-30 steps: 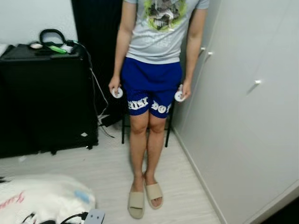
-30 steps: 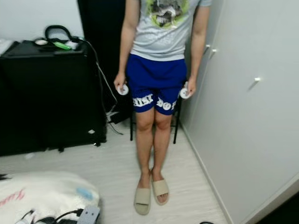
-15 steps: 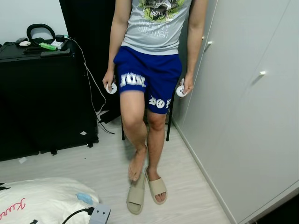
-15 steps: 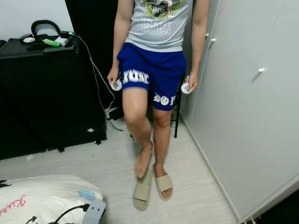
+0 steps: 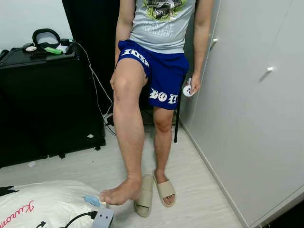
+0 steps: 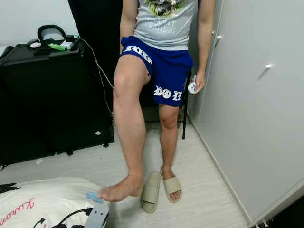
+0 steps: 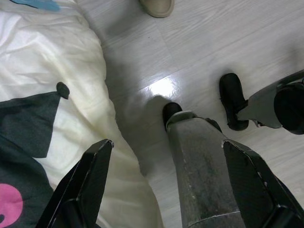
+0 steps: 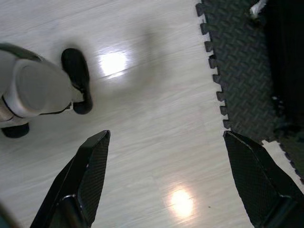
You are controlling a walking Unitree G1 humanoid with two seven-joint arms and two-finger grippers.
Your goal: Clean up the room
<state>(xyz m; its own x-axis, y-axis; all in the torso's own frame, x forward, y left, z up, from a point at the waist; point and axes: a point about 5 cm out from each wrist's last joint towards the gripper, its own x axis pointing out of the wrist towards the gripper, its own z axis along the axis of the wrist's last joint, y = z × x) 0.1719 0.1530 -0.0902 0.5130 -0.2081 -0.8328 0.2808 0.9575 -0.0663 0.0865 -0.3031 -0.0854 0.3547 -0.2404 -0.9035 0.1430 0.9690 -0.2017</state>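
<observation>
The left pincer (image 7: 164,185) hangs open over the pale wood floor (image 7: 199,52), its black fingers (image 7: 92,178) spread wide; a white pillow with black and pink print (image 7: 42,95) lies just beside it, partly under one finger. The right pincer (image 8: 164,183) is likewise open above bare floor, with a dark foam mat (image 8: 237,66) off to one side. Ahead, a person (image 5: 156,61) holds a bare foot (image 5: 118,194) raised by the pillow's edge, near a beige slipper (image 5: 144,195).

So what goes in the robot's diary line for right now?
person: bare foot raised near white pillow | empty slipper on floor | left gripper: open, idle | right gripper: open, idle
</observation>
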